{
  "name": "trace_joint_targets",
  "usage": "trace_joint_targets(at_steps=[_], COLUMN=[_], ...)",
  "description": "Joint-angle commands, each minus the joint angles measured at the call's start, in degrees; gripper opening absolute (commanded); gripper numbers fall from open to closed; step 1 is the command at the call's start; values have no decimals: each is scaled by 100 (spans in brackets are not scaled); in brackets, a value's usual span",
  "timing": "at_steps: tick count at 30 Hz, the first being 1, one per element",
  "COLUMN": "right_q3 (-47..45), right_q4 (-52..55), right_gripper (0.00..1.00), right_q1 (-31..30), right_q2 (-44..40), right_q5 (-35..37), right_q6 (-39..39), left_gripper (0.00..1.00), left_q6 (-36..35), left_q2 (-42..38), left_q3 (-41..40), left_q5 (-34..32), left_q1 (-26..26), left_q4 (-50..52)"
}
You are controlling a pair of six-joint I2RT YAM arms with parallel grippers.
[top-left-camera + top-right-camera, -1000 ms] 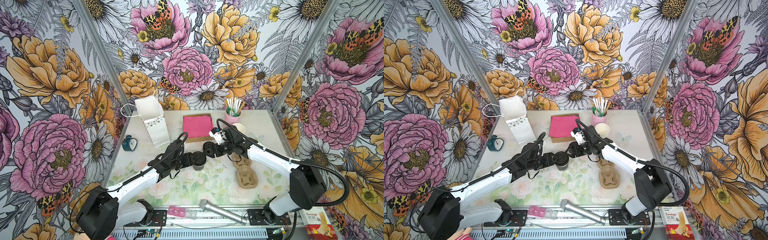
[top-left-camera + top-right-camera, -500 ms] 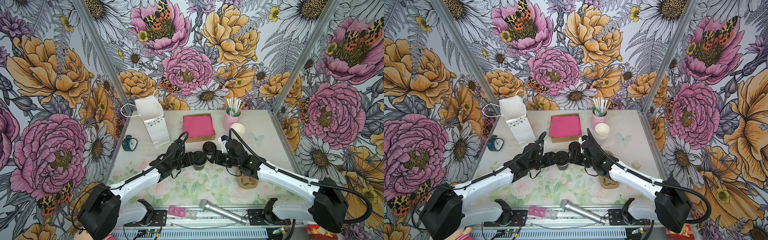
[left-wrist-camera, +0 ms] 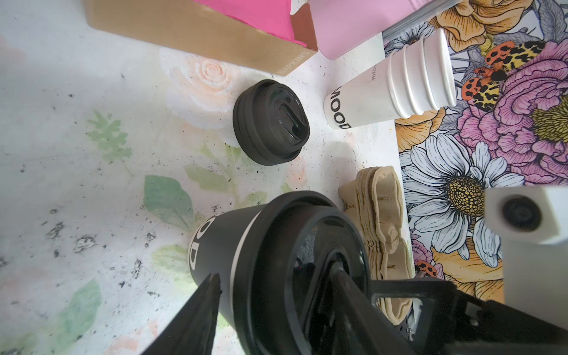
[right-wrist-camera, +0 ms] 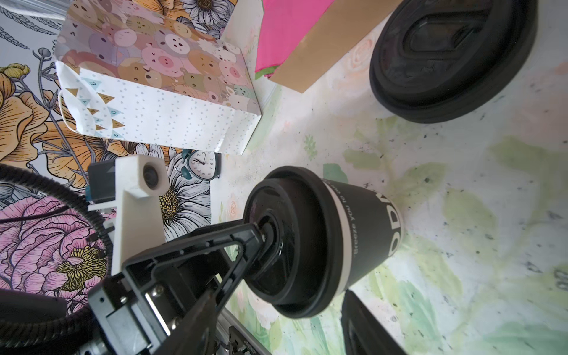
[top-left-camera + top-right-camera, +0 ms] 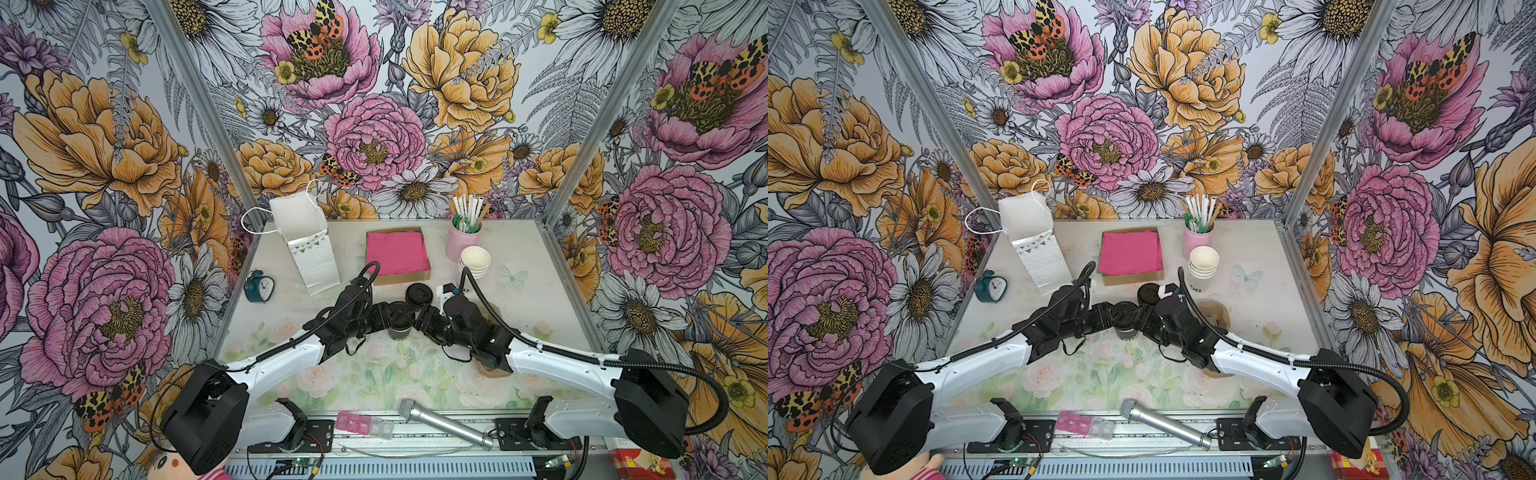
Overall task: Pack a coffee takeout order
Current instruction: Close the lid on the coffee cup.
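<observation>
Top views: right end effector [image 5: 416, 318] now spread astride black cup [image 5: 400, 333]; left end effector's [image 5: 390, 316] grasp on it unchanged.

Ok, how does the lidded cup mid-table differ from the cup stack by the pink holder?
The dark cup is black with white lettering; the white cup stack is white with black lettering. The dark cup is single and capped by a black lid; the white cup stack is several nested cups, open-topped. Both stand upright.

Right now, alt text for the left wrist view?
A lidded black cup fills the foreground; the left tool has one finger over its lid, one beside its wall. Beyond it: a spare black lid, stacked white cups, a napkin box.
</observation>
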State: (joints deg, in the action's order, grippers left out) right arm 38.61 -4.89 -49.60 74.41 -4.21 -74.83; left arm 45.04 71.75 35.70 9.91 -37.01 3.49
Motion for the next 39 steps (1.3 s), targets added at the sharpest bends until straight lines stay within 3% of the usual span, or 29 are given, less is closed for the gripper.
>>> trace_joint_targets(at_steps=[1,39], right_q3=[-67,-110], right_q4=[-249,-1028], right_gripper=[62,34], right_q1=[-83,-121], right_q2=[65,842], right_q5=[215,315], right_q6=[-284,-702], left_gripper=[59,58], left_q6=[-4,430], left_q2=[156,733], left_q3=[-290,-1029], left_q5=[-270,-160], left_q1=[-32,-275], left_q4=[616,-298])
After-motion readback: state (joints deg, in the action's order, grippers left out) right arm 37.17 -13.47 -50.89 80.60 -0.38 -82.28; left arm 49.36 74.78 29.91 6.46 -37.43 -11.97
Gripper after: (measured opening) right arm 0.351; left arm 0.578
